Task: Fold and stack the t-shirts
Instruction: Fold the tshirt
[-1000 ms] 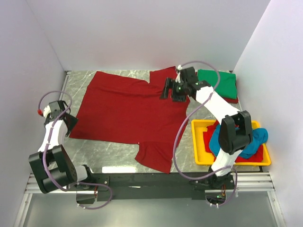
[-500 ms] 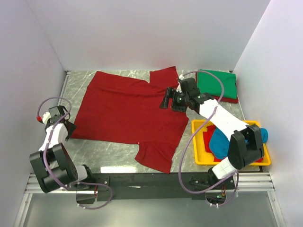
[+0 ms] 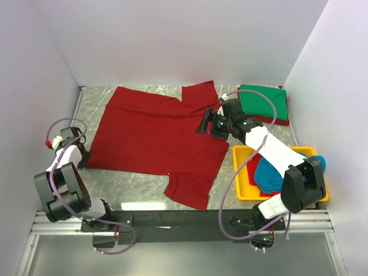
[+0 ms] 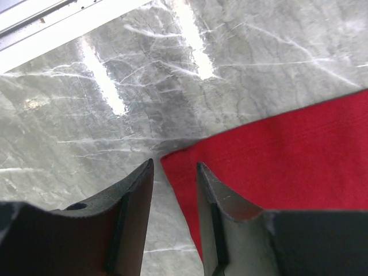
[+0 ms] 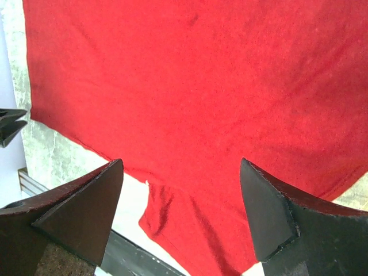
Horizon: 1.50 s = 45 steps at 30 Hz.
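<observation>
A dark red t-shirt (image 3: 155,135) lies spread flat on the table, one sleeve at the near edge. My left gripper (image 3: 80,158) is low at its near left corner. In the left wrist view it (image 4: 175,163) is open by a narrow gap and the shirt's corner (image 4: 276,161) lies between the tips. My right gripper (image 3: 206,122) is wide open and empty over the shirt's right side, which fills the right wrist view (image 5: 190,86) behind the gripper (image 5: 181,161). A folded green t-shirt (image 3: 263,102) lies at the back right on a folded red one. A teal blue t-shirt (image 3: 269,175) lies bunched in a tray.
The yellow plastic tray (image 3: 241,172) stands at the near right and also holds red cloth. White walls close in the left, back and right of the marble table (image 3: 132,190). The right arm's cable loops over the table near the tray.
My left gripper has come nearer and lower to the shirt's near left corner. My right gripper has drawn a little nearer over the shirt, its arm swinging over the tray. The shirts have not moved.
</observation>
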Tool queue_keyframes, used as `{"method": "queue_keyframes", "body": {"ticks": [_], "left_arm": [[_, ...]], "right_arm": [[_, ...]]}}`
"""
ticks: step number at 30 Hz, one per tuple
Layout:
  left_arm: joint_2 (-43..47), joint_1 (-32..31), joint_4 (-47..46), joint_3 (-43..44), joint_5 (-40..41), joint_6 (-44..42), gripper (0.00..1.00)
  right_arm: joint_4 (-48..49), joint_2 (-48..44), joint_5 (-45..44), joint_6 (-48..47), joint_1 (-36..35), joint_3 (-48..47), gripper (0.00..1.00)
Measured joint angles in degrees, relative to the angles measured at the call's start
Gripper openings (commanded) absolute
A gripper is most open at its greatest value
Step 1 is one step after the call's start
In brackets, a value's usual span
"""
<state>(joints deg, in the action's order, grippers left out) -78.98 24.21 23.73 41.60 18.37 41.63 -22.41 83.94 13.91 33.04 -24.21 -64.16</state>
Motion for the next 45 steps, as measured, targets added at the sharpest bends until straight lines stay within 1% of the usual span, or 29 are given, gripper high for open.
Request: {"method": "queue_keyframes", "body": {"ticks": [5, 16, 18, 21, 25, 26, 29, 30, 31, 36, 41, 42, 45], "left_arm": [[-1.66, 0.0, -0.61, 0.0, -0.02, -0.11, 0.39], [-3.65, 0.0, -1.22, 0.22, -0.07, -0.22, 0.37], [-4.37, 0.0, -1.46, 0.22, -0.11, -0.22, 0.32], [-4.92, -0.02, -1.9, 0.52, -0.28, -0.24, 0.3], [-5.29, -0.02, -2.34, 0.66, -0.5, -0.17, 0.19], [-5.35, -0.02, -2.51, 0.7, -0.52, -0.26, 0.14], [-5.7, -0.02, -2.73, 0.94, -0.61, -0.33, 0.07], [-5.79, -0.04, -2.73, 1.03, -0.63, -0.35, 0.02], [-5.95, -0.04, -2.73, 1.18, -0.68, -0.35, 0.01], [-6.21, -0.33, -2.86, 1.44, -0.68, -0.46, 0.01], [-6.21, -0.55, -2.93, 1.44, -0.72, -0.46, 0.01], [-6.21, -0.63, -2.93, 1.44, -0.72, -0.46, 0.01], [-6.21, -0.96, -2.97, 1.44, -0.74, -0.46, 0.01]], "right_arm": [[0.57, -2.34, -0.68, 0.83, -0.04, 2.56, 0.88], [0.83, -5.42, -1.33, 1.9, -0.04, 4.79, 0.88], [1.01, -5.97, -1.51, 1.99, -0.04, 5.42, 0.88], [0.98, -7.19, -1.88, 2.12, -0.07, 6.78, 0.88], [0.79, -9.73, -2.58, 2.49, -0.74, 9.07, 0.88], [0.55, -10.45, -2.93, 2.47, -1.14, 9.55, 0.87], [-0.46, -12.83, -4.24, 2.23, -3.54, 10.73, 0.87], [-0.94, -13.57, -4.5, 2.05, -4.5, 11.08, 0.87], [-1.42, -14.19, -4.74, 2.01, -5.35, 11.39, 0.87], [-4.13, -19.19, -6.12, 2.01, -11.37, 16.0, 0.84], [-9.27, -25.81, -7.3, 4.68, -18.86, 21.59, 0.73], [-10.08, -27.47, -7.39, 5.77, -20.52, 22.99, 0.69], [-12.55, -30.86, -7.54, 9.35, -25.14, 25.7, 0.64]]}}
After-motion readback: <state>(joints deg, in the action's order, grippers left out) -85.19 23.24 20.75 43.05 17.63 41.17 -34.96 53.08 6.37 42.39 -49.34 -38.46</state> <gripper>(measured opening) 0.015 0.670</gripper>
